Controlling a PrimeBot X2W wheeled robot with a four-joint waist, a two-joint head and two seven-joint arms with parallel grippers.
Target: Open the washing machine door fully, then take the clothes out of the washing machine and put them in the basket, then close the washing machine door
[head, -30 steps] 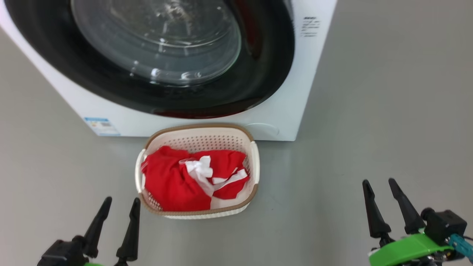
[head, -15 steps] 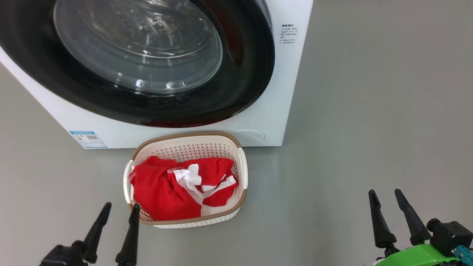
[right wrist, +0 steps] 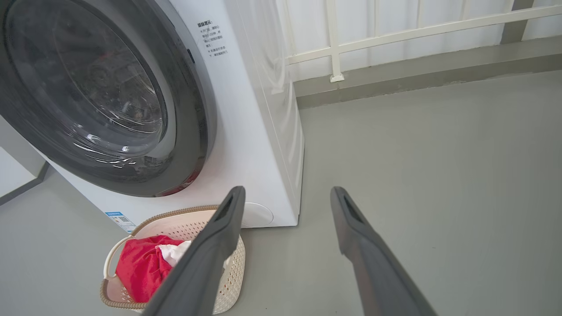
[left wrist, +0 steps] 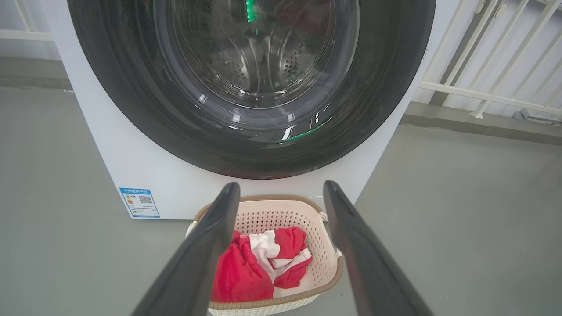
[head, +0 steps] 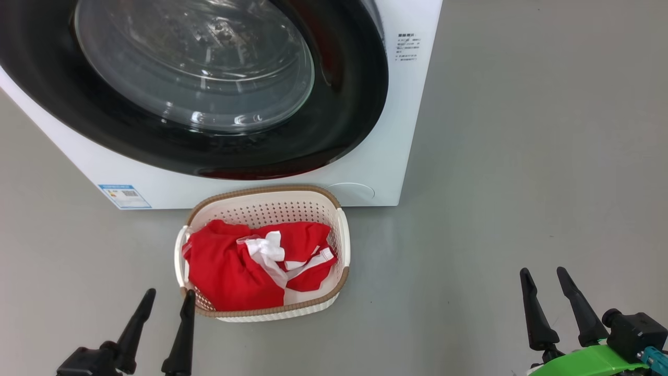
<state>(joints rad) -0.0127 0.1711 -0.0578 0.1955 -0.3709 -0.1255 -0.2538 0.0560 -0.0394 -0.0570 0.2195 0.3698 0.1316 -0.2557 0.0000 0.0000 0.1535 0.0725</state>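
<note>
The white washing machine (head: 391, 130) (left wrist: 131, 166) (right wrist: 254, 131) stands before me with its black-rimmed washing machine door (head: 209, 83) (left wrist: 254, 79) (right wrist: 105, 96) lying flat against its front. On the floor just in front sits the cream basket (head: 342, 240) (left wrist: 325, 245) (right wrist: 232, 272), and the red and white clothes (head: 235, 266) (left wrist: 246, 272) (right wrist: 140, 267) lie inside it. My left gripper (head: 169, 300) hovers open at the basket's near left corner, empty. My right gripper (head: 543, 277) is open and empty over bare floor, far right of the basket.
Grey floor (head: 522, 156) spreads wide to the right of the washer. A white railing (right wrist: 395, 35) (left wrist: 491, 66) and a low kerb run along the wall behind. A small blue label (head: 124, 196) marks the washer's lower left front.
Since a second ago the whole head view has shifted, so the camera moved: washer and basket sit lower and further left. Over the last half second nothing changed. Both grippers stay open.
</note>
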